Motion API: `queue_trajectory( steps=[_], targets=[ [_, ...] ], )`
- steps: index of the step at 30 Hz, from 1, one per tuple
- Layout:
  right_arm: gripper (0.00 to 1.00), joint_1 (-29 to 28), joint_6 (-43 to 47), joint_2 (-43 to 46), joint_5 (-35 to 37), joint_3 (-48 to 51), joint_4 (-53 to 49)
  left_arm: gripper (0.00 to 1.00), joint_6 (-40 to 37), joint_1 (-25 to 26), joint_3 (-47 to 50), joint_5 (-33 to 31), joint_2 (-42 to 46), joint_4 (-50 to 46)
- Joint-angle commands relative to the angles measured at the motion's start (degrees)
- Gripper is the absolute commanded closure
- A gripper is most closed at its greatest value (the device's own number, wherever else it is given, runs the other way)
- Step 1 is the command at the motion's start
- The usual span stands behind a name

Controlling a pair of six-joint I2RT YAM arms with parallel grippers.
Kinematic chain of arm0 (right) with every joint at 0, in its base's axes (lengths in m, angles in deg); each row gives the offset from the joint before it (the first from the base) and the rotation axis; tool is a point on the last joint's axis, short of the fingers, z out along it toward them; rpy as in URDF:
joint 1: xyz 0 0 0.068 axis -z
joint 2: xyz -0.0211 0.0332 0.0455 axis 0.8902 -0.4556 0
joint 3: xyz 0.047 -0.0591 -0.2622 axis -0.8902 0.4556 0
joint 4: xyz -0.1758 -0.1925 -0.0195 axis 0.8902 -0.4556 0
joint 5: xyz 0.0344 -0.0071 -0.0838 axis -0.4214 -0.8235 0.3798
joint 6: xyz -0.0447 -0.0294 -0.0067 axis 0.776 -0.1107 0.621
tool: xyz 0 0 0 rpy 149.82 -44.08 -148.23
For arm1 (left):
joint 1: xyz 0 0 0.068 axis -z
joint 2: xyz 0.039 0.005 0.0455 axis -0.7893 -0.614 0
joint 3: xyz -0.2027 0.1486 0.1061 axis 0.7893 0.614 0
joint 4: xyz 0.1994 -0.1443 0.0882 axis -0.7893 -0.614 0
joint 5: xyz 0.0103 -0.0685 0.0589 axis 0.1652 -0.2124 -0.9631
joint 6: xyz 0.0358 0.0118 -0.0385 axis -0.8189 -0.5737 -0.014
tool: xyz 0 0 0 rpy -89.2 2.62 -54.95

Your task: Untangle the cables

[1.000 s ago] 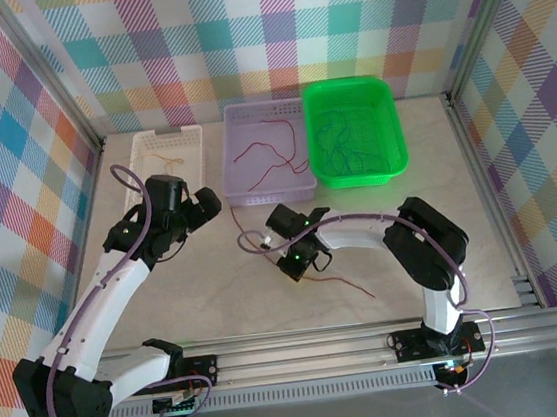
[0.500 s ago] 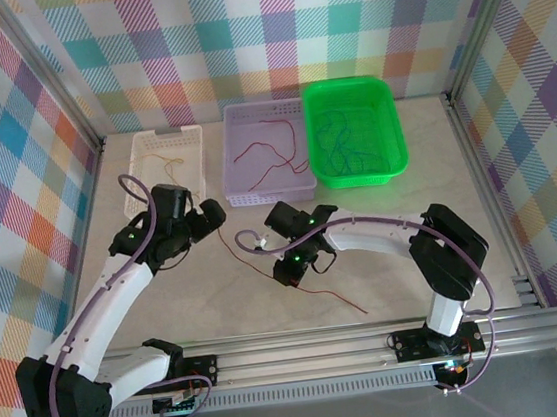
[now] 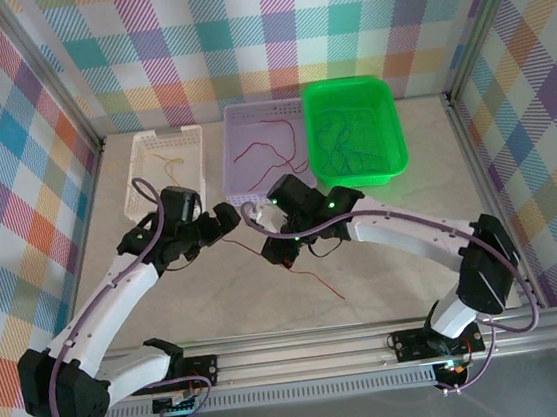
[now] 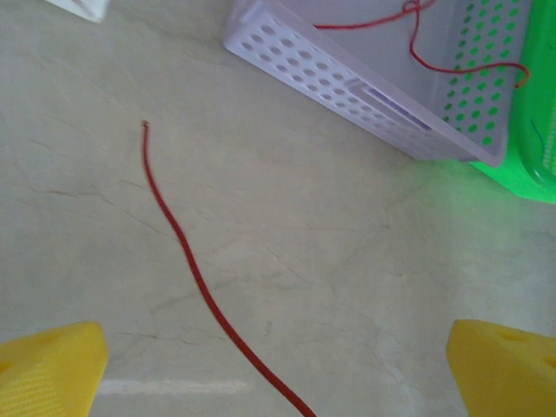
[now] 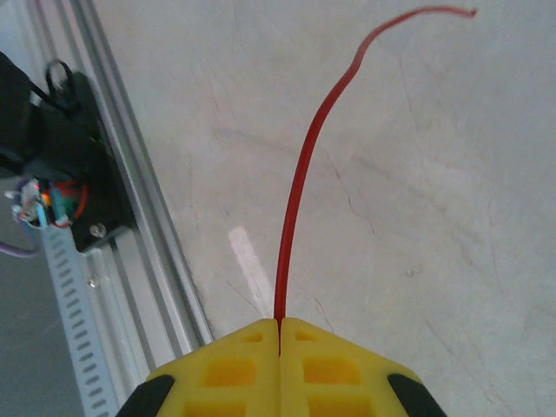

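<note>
My right gripper (image 5: 278,327) is shut on a thin red cable (image 5: 300,165) that runs from its fingertips out over the pale table. From above, this gripper (image 3: 276,255) hangs just in front of the purple basket (image 3: 239,185), and the cable's tail (image 3: 319,282) trails toward the near right. My left gripper (image 3: 227,215) stands open close to its left. Between its yellow fingers (image 4: 48,363) the same red cable (image 4: 187,256) crosses the table, untouched. More red cables (image 3: 264,150) lie in the purple basket.
A white basket (image 3: 143,149) at the back left holds a yellow-orange wire (image 3: 167,161). A green basket (image 3: 398,144) at the back right holds green and blue wires (image 3: 342,131). An aluminium rail (image 3: 324,339) runs along the near edge.
The right arm has stretched out to the left and toward the purple basket, dragging the red cable's tail leftward. The left gripper has moved right, closer to the right gripper.
</note>
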Motion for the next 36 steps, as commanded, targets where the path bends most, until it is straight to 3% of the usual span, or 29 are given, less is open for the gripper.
queue_trajectory(
  steps=[1,8,15,21,31,36],
  targets=[
    [0.99,0.2,-0.3,1.1,-0.4,-1.8,-2.7,0.0,2.1,1.5,0.6,4.4,-0.8,1.6],
    [0.99,0.2,-0.9,0.5,-1.7,-2.3,-1.8,0.0,7.4,4.3,1.7,8.0,-1.2,5.7],
    [0.99,0.2,-1.7,2.1,-2.1,-2.3,-0.7,0.15,8.8,7.2,1.5,8.4,-2.4,7.3],
    [0.99,0.1,-1.8,3.4,-2.0,-2.0,-0.8,0.37,9.8,8.1,1.1,8.6,-2.5,8.0],
    [0.99,0.1,-1.9,4.2,-2.4,-1.6,-0.8,1.0,9.9,8.7,-0.1,7.7,-3.1,7.0],
    [0.99,0.1,-1.9,4.4,-3.1,-1.5,-1.1,1.0,10.2,8.7,-0.1,5.1,-1.9,6.4]
  ],
)
